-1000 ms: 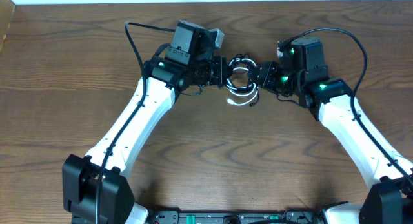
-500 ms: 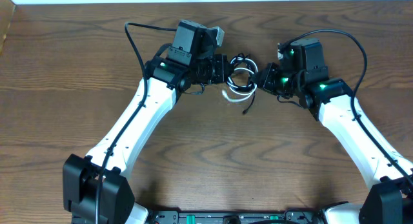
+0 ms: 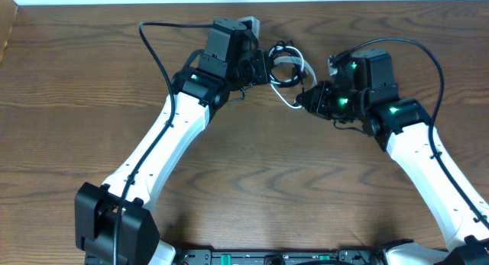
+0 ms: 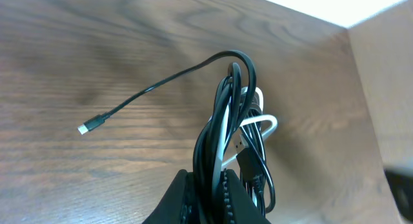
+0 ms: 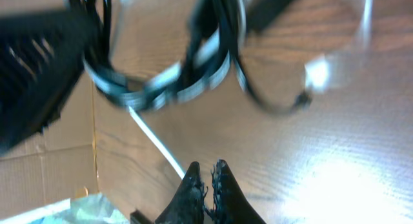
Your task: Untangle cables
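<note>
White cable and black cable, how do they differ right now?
The black cable makes most of the bundle's loops; the white cable shows only a few strands. The black cable's plug end trails free, while a white cable strand runs to the shut right gripper, seemingly pinched there. Both pass through the shut left gripper.

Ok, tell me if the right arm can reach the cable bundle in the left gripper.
Probably yes: the right gripper sits beside the bundle, nothing between them, seemingly shut on its white strand.
</note>
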{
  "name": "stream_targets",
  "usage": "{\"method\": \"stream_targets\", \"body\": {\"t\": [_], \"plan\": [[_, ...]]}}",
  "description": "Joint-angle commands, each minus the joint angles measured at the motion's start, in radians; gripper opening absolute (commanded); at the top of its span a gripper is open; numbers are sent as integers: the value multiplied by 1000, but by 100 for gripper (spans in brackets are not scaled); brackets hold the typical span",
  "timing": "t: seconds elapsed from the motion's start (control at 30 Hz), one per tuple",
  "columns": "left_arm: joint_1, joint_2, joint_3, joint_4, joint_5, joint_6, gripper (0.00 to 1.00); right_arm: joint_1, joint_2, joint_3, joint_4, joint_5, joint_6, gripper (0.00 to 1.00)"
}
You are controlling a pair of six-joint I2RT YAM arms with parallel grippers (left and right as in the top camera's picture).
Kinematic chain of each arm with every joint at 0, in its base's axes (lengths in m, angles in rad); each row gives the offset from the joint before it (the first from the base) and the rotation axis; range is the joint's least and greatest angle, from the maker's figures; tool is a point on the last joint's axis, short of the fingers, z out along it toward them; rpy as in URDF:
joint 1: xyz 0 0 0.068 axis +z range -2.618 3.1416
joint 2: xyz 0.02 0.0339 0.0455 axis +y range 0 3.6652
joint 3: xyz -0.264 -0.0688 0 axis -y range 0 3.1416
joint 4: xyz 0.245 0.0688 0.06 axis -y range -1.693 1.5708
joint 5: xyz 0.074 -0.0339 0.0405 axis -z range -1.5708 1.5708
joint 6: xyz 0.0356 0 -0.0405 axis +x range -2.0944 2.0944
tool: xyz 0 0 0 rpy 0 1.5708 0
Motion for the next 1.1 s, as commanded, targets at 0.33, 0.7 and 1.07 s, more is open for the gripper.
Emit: {"method": "stream_targets", "body": {"t": [0.33, 0.7, 1.07], "plan": [[5, -9, 4, 7, 0, -568, 8, 169, 40, 0, 5, 232, 62, 15], [5, -9, 4, 5, 237, -104, 7, 7, -125, 70, -3, 143, -144, 68], [12, -9, 4, 6, 479, 379, 8, -64, -180, 71, -61, 98, -339, 64]]}}
